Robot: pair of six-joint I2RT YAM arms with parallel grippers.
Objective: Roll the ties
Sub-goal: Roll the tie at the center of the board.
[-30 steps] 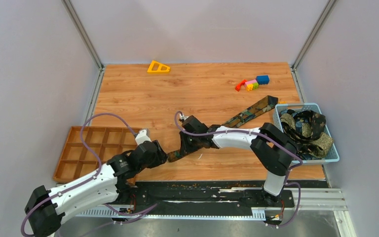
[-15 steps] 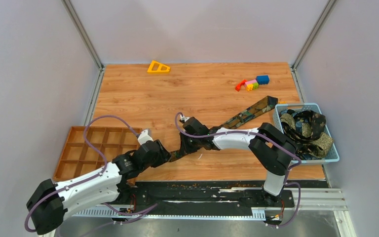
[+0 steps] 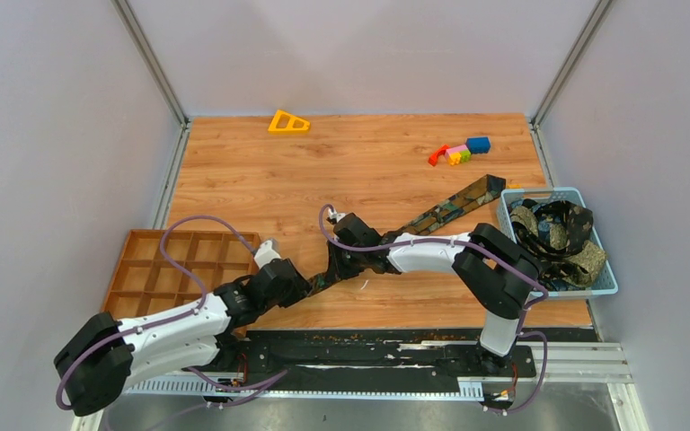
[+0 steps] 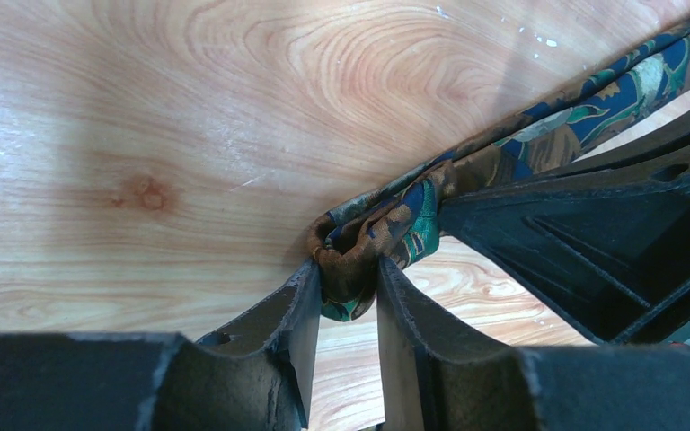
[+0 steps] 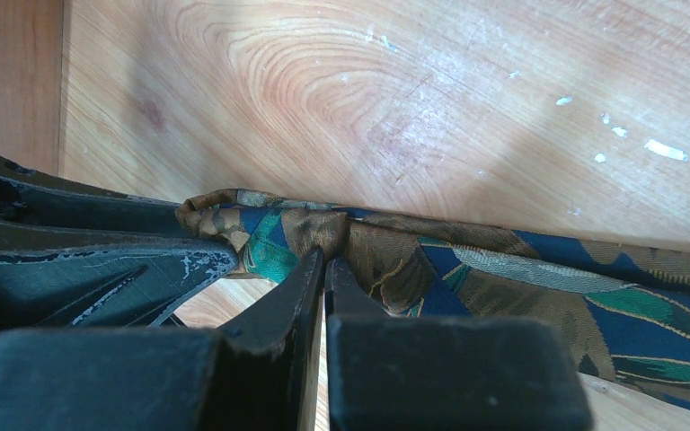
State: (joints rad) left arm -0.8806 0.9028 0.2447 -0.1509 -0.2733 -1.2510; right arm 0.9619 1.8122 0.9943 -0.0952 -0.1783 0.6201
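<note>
A dark mottled tie [image 3: 449,205] lies in a diagonal line across the wooden table, its wide end up by the blue basket. Its narrow end is curled into a small roll [image 4: 359,247]. My left gripper [image 3: 298,287] is closing on that rolled end, which shows between its fingers in the left wrist view [image 4: 349,278]. My right gripper [image 3: 334,266] is shut on the tie just beside the roll, pinching the fabric [image 5: 359,251] between closed fingers [image 5: 325,260]. More ties [image 3: 557,232] lie heaped in the basket.
A blue basket [image 3: 607,280] stands at the right edge. An orange compartment tray [image 3: 135,269] sits at the near left. Small colourful toy blocks [image 3: 458,151] and a yellow triangle [image 3: 287,122] lie at the back.
My left arm has swung a little to the right and nearer, its gripper coming down onto the tie's rolled end. My right gripper has barely shifted.
</note>
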